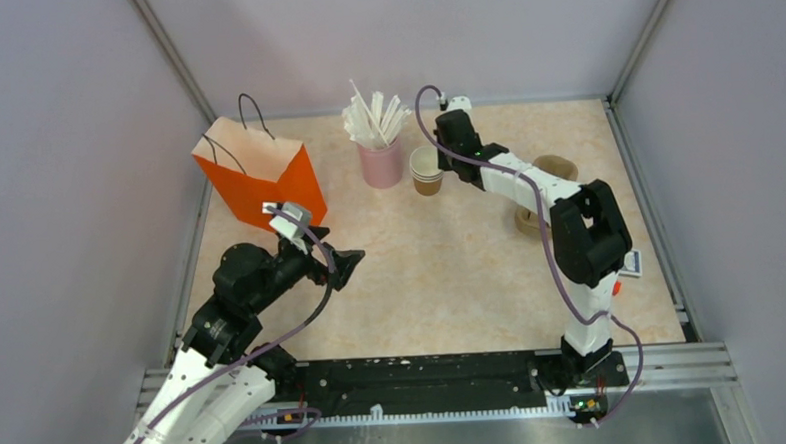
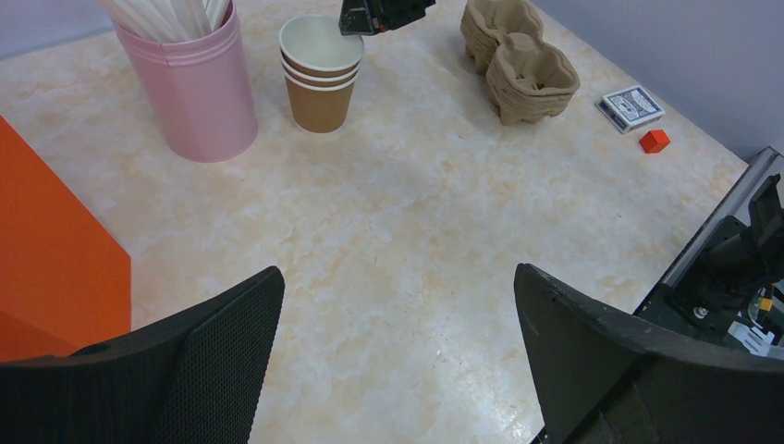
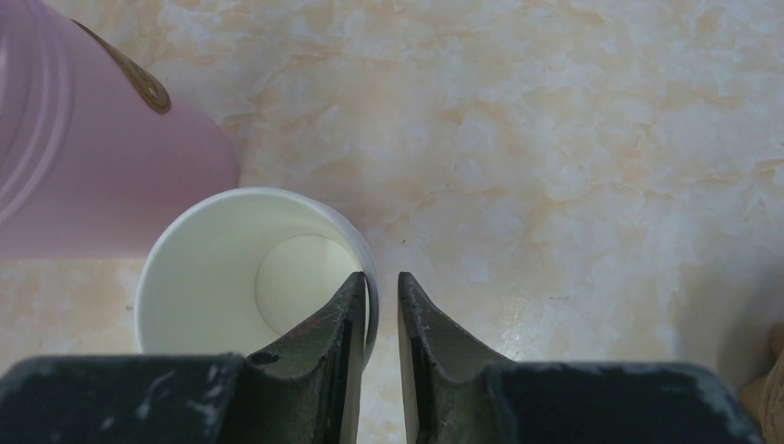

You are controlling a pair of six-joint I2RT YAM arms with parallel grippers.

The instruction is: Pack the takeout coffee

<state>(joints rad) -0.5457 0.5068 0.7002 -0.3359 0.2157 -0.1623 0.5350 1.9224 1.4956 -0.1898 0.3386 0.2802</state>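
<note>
Marbled desk [image 1: 441, 270], grey walls round it. Orange bag [image 1: 262, 183] stands upright at far left corner, handles up. Just in front of bag, over left part of desk, the left fingers [image 2: 398, 277] hang spread wide. At far edge the right fingers [image 3: 380, 277] sit nearly together astride rim of top cup, one inside, one outside, w/ thin gap showing; can't tell if they pinch it. Pink cup [image 1: 381, 164] of white straws [image 1: 372, 118] near middle of far edge. Tan pulp cup carrier [image 2: 522, 69] toward right edge, apart from cups. Takeout coffee: three nested brown paper cups [image 2: 319, 88], white inside, upright, just right of pink cup, not touching it. Card box [image 2: 631, 104] & small red block [image 2: 655, 141] by right edge.
</note>
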